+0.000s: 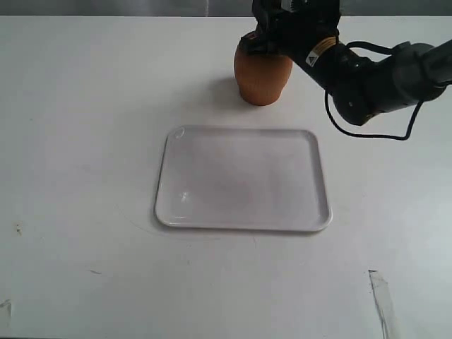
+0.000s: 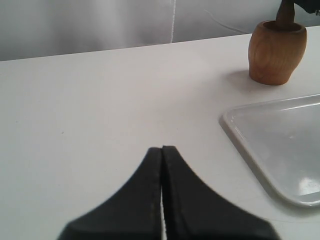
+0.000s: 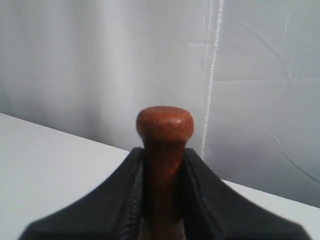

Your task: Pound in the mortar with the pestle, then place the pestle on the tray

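The brown wooden mortar stands at the back of the table, beyond the white tray. My right gripper hangs right over the mortar's mouth, shut on the reddish-brown pestle, whose small knob sticks out past the fingers in the right wrist view. In the left wrist view the pestle stands upright in the mortar, with the tray's corner nearer. My left gripper is shut on nothing, well above bare table. It does not show in the exterior view.
A white table carries everything. A pale curtain or wall runs behind its far edge. The right arm's black cable loops down beside the tray's far right corner. A strip of tape lies at the front right.
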Controlling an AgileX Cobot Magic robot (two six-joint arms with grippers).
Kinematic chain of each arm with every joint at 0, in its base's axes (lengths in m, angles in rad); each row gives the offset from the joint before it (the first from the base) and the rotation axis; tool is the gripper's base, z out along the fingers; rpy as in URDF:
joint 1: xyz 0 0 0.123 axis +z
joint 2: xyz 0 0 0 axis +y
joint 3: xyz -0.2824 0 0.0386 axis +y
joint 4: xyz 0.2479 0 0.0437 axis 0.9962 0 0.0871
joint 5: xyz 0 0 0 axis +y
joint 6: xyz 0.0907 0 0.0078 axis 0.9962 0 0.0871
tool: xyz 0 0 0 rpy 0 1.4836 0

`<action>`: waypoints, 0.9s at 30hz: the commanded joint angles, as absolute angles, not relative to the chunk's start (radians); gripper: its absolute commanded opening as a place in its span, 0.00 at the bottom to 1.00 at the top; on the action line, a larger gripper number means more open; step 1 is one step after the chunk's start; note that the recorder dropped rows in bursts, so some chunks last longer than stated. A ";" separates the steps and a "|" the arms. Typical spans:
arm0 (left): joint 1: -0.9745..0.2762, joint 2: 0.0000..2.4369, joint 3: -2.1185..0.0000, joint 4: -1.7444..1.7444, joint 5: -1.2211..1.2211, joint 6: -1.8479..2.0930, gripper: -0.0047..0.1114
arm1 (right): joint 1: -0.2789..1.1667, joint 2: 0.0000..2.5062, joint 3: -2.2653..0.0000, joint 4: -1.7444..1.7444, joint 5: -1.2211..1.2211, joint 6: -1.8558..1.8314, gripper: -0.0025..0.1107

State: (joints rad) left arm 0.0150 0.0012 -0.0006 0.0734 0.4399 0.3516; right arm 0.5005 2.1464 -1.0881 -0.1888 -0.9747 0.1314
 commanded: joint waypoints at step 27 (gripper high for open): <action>0.007 0.000 0.000 0.066 0.437 0.343 0.04 | 0.500 1.362 -1.085 -0.512 -0.331 0.197 0.02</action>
